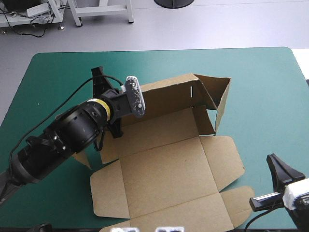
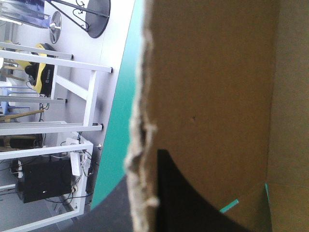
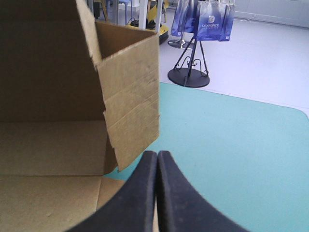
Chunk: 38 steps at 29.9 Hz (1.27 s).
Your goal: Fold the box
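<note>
We are holding the box's [image 1: 164, 169] back wall upright, left tool [image 2: 145, 193] clamped on its edge. The right tool [image 3: 157, 157], closed and empty, is probably needed next for tucking a side flap.

"DEXFORCE" on blue bag [image 3: 214, 21], bkgd

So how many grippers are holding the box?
1. The left gripper is shut on the box, at its far wall's left end. The right gripper, shut and empty, sits off the box's near right corner.
</note>
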Motion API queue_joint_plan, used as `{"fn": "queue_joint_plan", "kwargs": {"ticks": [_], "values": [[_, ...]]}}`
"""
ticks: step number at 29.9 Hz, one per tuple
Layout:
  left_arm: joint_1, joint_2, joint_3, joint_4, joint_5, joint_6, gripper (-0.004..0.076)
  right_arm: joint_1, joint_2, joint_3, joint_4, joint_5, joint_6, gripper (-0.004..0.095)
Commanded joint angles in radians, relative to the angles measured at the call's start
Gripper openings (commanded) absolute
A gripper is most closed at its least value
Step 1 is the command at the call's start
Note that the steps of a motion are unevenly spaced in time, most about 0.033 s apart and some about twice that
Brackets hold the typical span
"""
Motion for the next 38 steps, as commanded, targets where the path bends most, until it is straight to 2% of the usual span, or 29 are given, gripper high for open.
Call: {"fn": "queue_joint_plan", "kwargs": {"ticks": [1,7,9,17,19,24,27,33,38], "values": [[-0.008,-0.075,0.090,0.118,-0.157,-0.060,-0.0003,0.003,0.077,-0.068,-0.007,-0.092,-0.003,-0.0024],[-0.008,-0.096,0.184,0.218,-0.358,-0.053,-0.0003,0.003,0.175,-0.117,-0.008,-0.107,-0.032,-0.0023],[-0.018,-0.096,0.208,0.225,-0.395,-0.035,-0.0003,0.003,0.206,-0.134,-0.008,-0.104,-0.046,-0.0023],[-0.097,-0.134,0.310,0.242,-0.388,-0.074,-0.0003,0.003,0.286,-0.165,-0.005,-0.107,-0.046,-0.0023],[-0.097,-0.134,0.332,0.276,-0.375,-0.135,-0.0003,0.003,0.306,-0.166,0.007,-0.122,-0.046,-0.0023],[-0.097,-0.131,0.388,0.523,-0.384,-0.422,-0.0003,0.003,0.359,-0.166,0.045,-0.175,-0.049,-0.0024],[-0.097,-0.113,0.403,0.531,-0.395,-0.430,-0.0003,0.003,0.408,-0.170,0.060,-0.189,-0.075,-0.0024],[-0.097,-0.091,0.443,0.562,-0.395,-0.432,-0.0003,0.003,0.535,-0.248,0.080,-0.124,-0.086,-0.0024],[-0.097,-0.089,0.449,0.587,-0.411,-0.469,-0.0003,0.003,0.671,-0.397,0.081,-0.033,-0.090,-0.0025]]}}
